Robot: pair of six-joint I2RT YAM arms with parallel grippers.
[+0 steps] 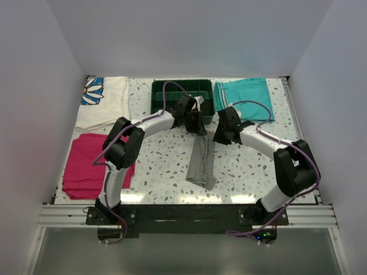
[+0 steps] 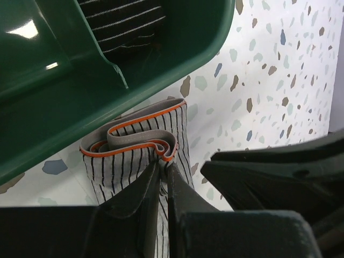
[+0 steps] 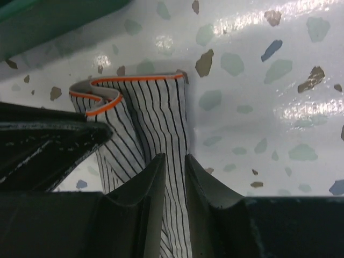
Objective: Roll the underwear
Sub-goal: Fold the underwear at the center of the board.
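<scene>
The underwear (image 1: 202, 161) is a grey-and-white striped strip with orange trim, lying lengthwise on the speckled table just in front of the green tray (image 1: 157, 97). My left gripper (image 1: 195, 125) is at its far end. In the left wrist view the gripper (image 2: 164, 165) is shut on the bunched, trimmed edge of the underwear (image 2: 131, 153). My right gripper (image 1: 220, 136) is beside that same far end. In the right wrist view the gripper (image 3: 174, 159) is slightly open over the striped cloth (image 3: 156, 115).
The green tray (image 2: 80, 102) stands right behind the underwear's far end and holds a dark striped cloth (image 2: 123, 24). Teal shorts (image 1: 243, 98) lie at the back right. A magenta cloth (image 1: 92, 163) lies at the left, with a white daisy-print cloth (image 1: 103, 100) behind it.
</scene>
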